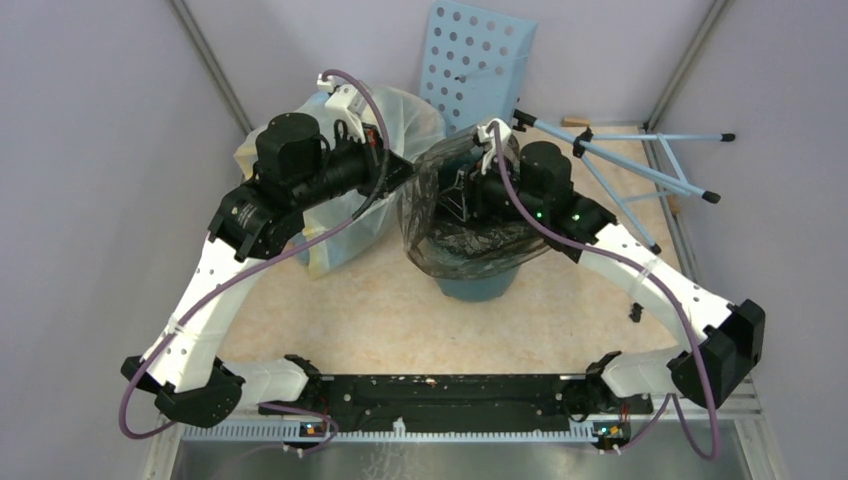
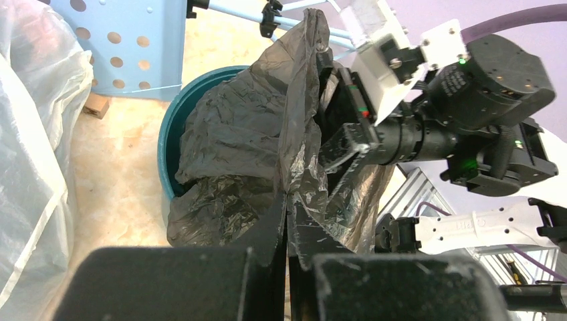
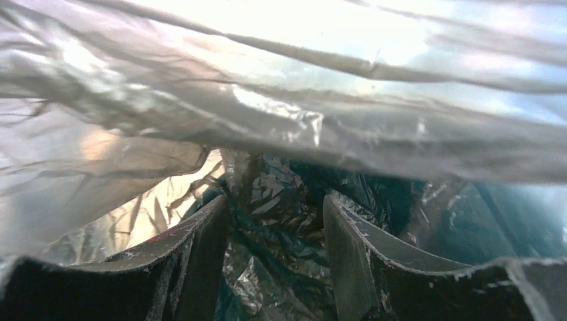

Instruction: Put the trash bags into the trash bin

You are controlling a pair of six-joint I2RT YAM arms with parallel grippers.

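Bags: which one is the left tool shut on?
The dark crinkly bag, draped over the teal bin, pinched in the left tool. The pale stuffed bag stands beside it, ungripped.

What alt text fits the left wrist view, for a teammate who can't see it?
The left tool is shut on a fold of the dark, crinkly trash bag, which drapes over the teal trash bin and spills past its rim. The right tool sits among the bag's folds, and a pale stuffed bag and a blue perforated panel fill the picture's left.
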